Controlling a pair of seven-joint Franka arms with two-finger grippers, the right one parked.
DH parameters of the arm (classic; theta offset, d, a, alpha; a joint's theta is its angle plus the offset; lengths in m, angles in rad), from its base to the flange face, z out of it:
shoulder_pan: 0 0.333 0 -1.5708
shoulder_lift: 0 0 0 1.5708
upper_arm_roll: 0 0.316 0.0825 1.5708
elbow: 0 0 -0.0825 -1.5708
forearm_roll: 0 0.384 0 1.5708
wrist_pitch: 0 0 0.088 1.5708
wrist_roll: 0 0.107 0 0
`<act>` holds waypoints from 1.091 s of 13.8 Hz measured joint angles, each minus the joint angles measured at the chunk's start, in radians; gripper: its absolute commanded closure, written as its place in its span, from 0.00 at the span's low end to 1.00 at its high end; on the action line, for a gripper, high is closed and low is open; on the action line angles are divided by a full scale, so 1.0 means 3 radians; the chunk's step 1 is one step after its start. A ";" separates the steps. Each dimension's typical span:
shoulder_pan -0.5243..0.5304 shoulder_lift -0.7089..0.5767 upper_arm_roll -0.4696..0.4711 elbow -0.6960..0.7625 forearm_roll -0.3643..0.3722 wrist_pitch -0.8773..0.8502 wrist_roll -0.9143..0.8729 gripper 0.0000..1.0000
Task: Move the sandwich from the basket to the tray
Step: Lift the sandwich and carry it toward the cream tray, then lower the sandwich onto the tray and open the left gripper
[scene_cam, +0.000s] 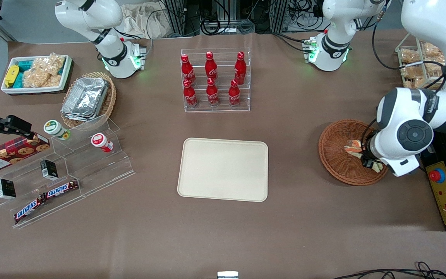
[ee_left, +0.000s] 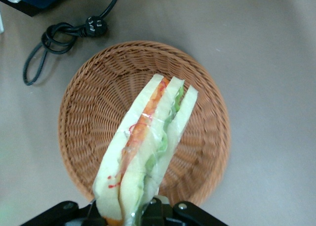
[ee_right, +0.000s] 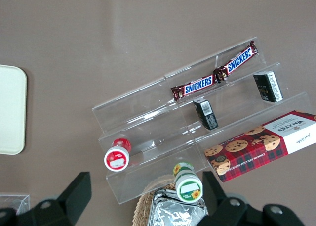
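Clearly, the pincer (ee_left: 129, 213) is clamped on the sandwich (ee_left: 148, 152), gripping its lower end, and holds it lifted above the basket (ee_left: 89, 102). From the pincer the wedge juts outward over the woven bowl: three pale bread slices under clear wrap, an orange-red strip of filling between one pair and ruffled green lettuce between the other. In the front view the pincer (scene_cam: 369, 162) sits over the basket's (scene_cam: 333, 149) edge nearest the working arm, the sandwich (scene_cam: 354, 147) poking out from it toward the cream tray (scene_cam: 223, 169), which lies well apart toward the parked arm's end.
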 measured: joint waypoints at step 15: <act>-0.0770 0.1124 -0.0965 0.0793 0.0140 0.0505 0.1266 1.00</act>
